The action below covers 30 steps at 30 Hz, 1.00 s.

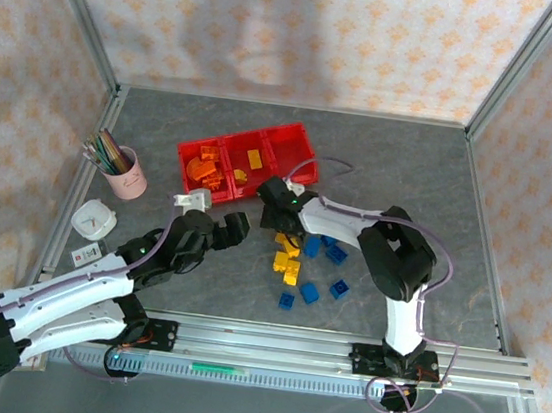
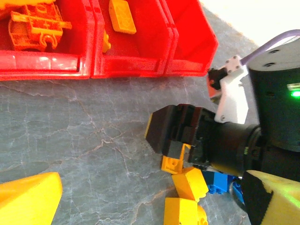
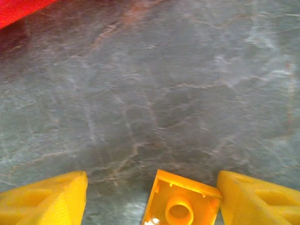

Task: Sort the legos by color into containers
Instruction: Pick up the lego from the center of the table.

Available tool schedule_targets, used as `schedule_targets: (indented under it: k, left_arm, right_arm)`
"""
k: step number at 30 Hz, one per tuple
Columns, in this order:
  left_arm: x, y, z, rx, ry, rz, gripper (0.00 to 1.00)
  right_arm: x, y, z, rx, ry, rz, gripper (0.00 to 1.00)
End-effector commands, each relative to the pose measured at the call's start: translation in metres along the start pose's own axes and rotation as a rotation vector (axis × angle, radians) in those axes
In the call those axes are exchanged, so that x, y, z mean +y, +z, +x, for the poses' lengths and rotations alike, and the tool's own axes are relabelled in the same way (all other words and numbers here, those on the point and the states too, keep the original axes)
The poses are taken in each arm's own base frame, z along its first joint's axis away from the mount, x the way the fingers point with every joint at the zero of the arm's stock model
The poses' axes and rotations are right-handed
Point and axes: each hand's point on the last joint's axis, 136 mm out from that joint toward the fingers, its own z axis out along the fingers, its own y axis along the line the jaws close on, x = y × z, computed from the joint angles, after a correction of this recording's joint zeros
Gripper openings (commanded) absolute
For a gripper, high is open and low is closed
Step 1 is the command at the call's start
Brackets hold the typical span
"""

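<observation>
Three joined red containers [image 1: 288, 128] stand at the back centre. The left one holds orange legos [image 1: 203, 167], the middle one an orange-yellow brick [image 1: 253, 157], and the right one shows bare. Yellow legos [image 1: 286, 259] and blue legos [image 1: 327, 249] lie loose in front. My right gripper [image 1: 277, 217] is low over a yellow brick [image 3: 180, 202]; the brick sits between its fingers, against the right one, with a gap on the left. The left wrist view shows that brick [image 2: 172, 162] under the black right gripper [image 2: 171, 133]. My left gripper [image 1: 237, 227] hovers open and empty beside it.
A pink cup of coloured pencils [image 1: 124, 173] and a white object [image 1: 96, 217] stand at the left. More blue bricks [image 1: 309, 292] lie toward the near rail. Metal frame posts edge the grey table [image 1: 412, 163].
</observation>
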Motion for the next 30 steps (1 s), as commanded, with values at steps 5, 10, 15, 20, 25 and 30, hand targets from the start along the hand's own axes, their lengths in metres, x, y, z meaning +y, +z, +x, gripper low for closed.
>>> schedule_targets:
  k: [5, 10, 15, 20, 25, 30]
  left_arm:
    - [0.013, -0.012, -0.009, -0.055, -0.024, -0.044, 0.99]
    - [0.016, -0.013, -0.008, -0.053, -0.031, -0.048, 0.99]
    - [0.014, -0.013, -0.008, -0.052, -0.031, -0.043, 0.99]
    - [0.013, -0.013, -0.009, -0.053, -0.035, -0.038, 0.99]
    - [0.012, -0.013, -0.009, -0.053, -0.036, -0.036, 0.99]
    - [0.013, -0.013, -0.010, -0.057, -0.036, -0.039, 0.99]
  right_arm:
    - [0.014, -0.004, -0.004, -0.020, -0.056, 0.036, 0.68]
    - [-0.004, -0.004, 0.008, 0.001, -0.087, 0.077, 0.66]
    - [-0.010, -0.005, 0.021, 0.047, -0.143, 0.074, 0.60]
    - [-0.012, -0.002, 0.028, 0.082, -0.212, 0.075, 0.53]
    - [-0.009, 0.006, 0.028, 0.094, -0.254, 0.075, 0.46]
    - [0.001, 0.007, 0.021, 0.089, -0.277, 0.060, 0.39]
